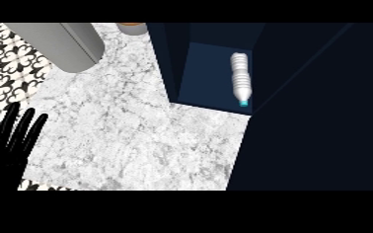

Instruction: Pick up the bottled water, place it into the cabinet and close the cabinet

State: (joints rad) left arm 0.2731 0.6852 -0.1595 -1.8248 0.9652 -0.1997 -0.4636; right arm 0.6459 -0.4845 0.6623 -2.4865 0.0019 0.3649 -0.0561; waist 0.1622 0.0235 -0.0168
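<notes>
Now, bottled water (241,76) lying in open cabinet (207,74), cap (244,102) toward counter (146,128), left robot hand (20,128) fingers spread

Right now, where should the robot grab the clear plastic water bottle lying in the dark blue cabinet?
Probably the ribbed middle of the clear plastic water bottle. It lies on its side in the dark blue cabinet, teal cap toward the white marble counter, so come from the counter side, fingers closing across its narrow width.
</notes>
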